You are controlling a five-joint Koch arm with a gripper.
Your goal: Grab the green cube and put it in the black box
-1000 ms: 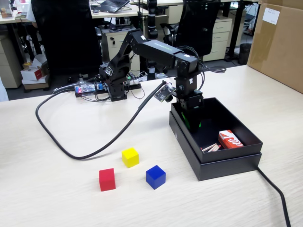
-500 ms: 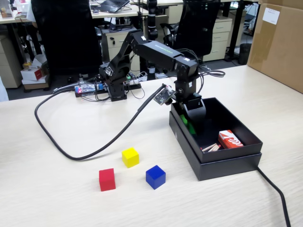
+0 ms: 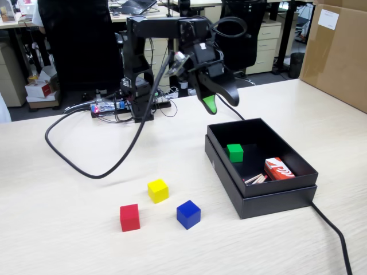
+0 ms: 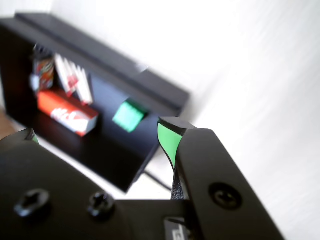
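Your gripper [image 3: 221, 102] has lifted clear of the black box [image 3: 275, 197], jaws apart and empty; one green cube [image 3: 234, 152] sits inside, three cubes on the desk [image 3: 69, 229].

This is an office. Behind the pale wood-grain desk [image 3: 69, 229] where the arm is mounted stand 2 black swivel chairs [image 3: 80, 46], beige drawer pedestals [image 3: 268, 43] under other desks, and a laptop [image 3: 135, 7] on a far desk. A large brown cardboard box [image 3: 338, 51] sits at the right edge, and small cartons [image 3: 39, 87] lie on the dark carpeted floor.
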